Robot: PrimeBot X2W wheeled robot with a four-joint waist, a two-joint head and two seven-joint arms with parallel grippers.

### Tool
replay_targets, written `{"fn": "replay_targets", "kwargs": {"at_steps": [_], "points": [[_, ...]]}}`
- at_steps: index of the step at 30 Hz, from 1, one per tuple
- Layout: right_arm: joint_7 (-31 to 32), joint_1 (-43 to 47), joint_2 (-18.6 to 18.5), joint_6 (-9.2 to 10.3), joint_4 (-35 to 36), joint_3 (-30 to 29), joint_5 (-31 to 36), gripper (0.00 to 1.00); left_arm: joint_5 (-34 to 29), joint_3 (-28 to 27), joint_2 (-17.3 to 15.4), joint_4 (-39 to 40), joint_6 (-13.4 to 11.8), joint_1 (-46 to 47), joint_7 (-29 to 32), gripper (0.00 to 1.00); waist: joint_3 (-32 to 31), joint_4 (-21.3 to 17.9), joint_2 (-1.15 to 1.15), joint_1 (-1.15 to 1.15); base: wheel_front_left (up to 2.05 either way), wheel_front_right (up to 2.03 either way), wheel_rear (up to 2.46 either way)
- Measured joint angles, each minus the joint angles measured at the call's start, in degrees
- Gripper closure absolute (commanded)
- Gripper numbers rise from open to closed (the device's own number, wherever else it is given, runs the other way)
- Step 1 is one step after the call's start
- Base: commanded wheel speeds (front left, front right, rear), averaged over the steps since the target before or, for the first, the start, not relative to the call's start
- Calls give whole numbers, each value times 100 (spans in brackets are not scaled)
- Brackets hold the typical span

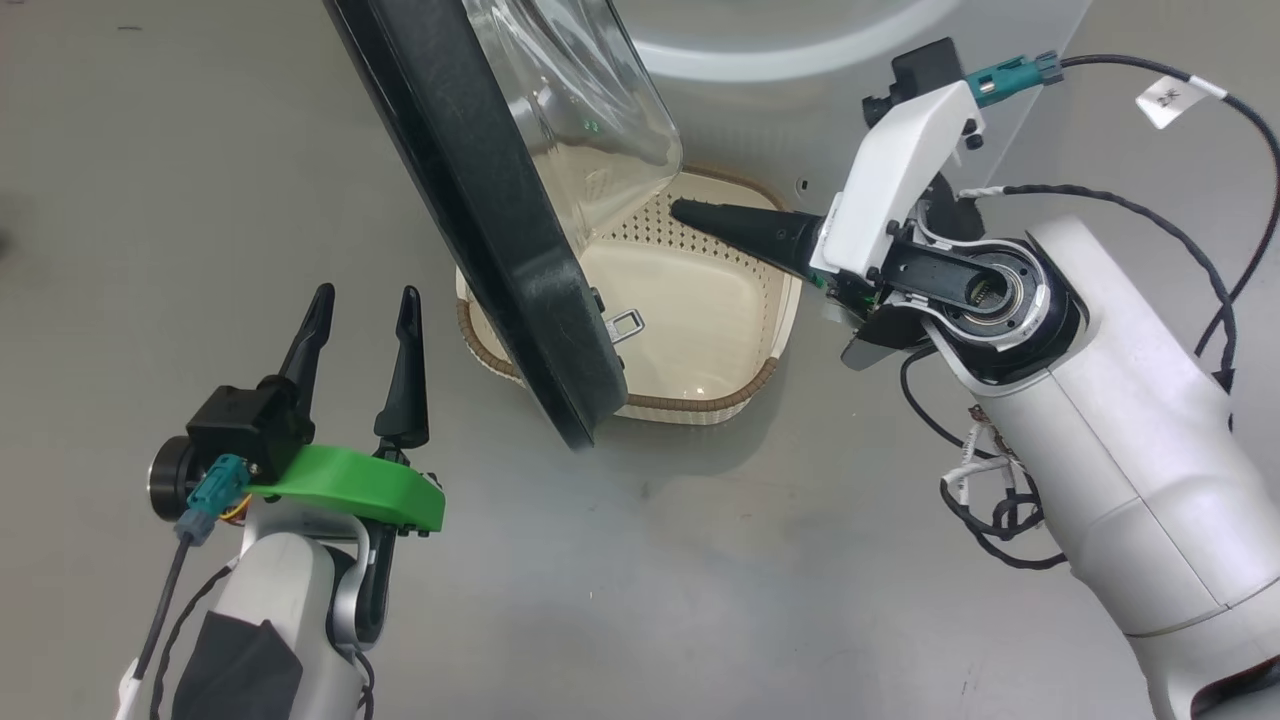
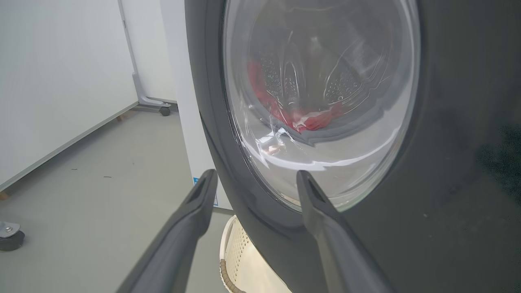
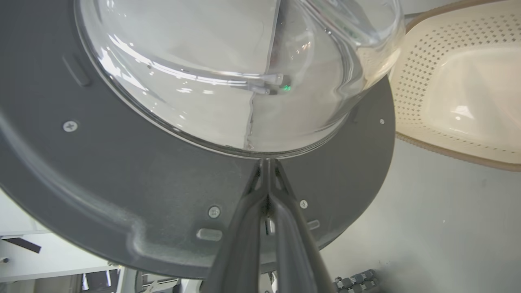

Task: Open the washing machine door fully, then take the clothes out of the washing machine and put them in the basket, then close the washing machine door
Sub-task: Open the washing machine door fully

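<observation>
The washing machine door (image 1: 480, 210) stands partly open, its black rim edge-on in the head view and its clear glass bowl (image 1: 590, 110) bulging towards the white washing machine (image 1: 800, 60). My right gripper (image 1: 682, 211) is shut and empty, its tip at the door's inner face by the bowl's edge (image 3: 266, 162). The cream basket (image 1: 745, 395) sits on the floor below the door, with nothing in it where it shows. My left gripper (image 1: 365, 308) is open and empty, outside the door. Through the door glass (image 2: 325, 162) in the left wrist view, red clothes (image 2: 309, 119) lie in the drum.
Grey floor (image 1: 700, 560) spreads around the machine. A wheeled stand leg (image 2: 165, 110) and another caster (image 2: 10, 236) stand to the left of the machine by a white wall panel (image 2: 61, 81). Loose black cables (image 1: 990, 500) hang beside my right arm.
</observation>
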State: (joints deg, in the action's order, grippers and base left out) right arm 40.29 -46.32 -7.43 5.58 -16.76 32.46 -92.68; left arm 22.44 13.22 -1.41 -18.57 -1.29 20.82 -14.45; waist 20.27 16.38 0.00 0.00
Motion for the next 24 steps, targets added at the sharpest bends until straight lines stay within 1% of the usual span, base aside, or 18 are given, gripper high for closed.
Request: {"fn": "replay_targets", "kwargs": {"at_steps": [5, 9, 10, 12, 13, 18, 21, 22, 24], "points": [[-560, 1, -461, -379, 54, 265, 1023, 100, -89, -166, 1, -16, -12, -40, 0, 0, -173, -131, 0, 0, 0, 0, 0], [-1116, 1, -924, -683, 107, 573, 2089, 100, -152, -243, -2, -47, -26, -152, 0, 0, -325, -267, 0, 0, 0, 0, 0], [-1405, 2, -1163, -846, 145, 742, 2650, 100, -208, -291, -5, -58, -26, -202, 0, 0, -406, -341, 0, 0, 0, 0, 0], [-1692, 3, -1360, -975, 198, 890, 3136, 100, -246, -338, -12, -76, -26, -238, 0, 0, -489, -415, 0, 0, 0, 0, 0], [-1825, 5, -1449, -1006, 221, 969, 3394, 100, -246, -364, -18, -78, -26, -254, 0, 0, -530, -453, 0, 0, 0, 0, 0], [-2574, 229, -1589, -993, 327, 1076, 4106, 100, -281, -486, -63, -90, -51, -427, 0, 0, -738, -644, 0, 0, 0, 0, 0], [-3030, 336, -1683, -922, 372, 1160, 4608, 100, -293, -564, -113, -93, -51, -530, 0, 0, -849, -768, 0, 0, 0, 0, 0], [-3199, 373, -1728, -846, 377, 1169, 4782, 100, -320, -578, -125, -93, -51, -556, 0, 0, -886, -806, 0, 0, 0, 0, 0], [-3492, 507, -1775, -708, 379, 1121, 4904, 100, -347, -587, -126, -97, -51, -597, 0, 0, -960, -879, 0, 0, 0, 0, 0]]}}
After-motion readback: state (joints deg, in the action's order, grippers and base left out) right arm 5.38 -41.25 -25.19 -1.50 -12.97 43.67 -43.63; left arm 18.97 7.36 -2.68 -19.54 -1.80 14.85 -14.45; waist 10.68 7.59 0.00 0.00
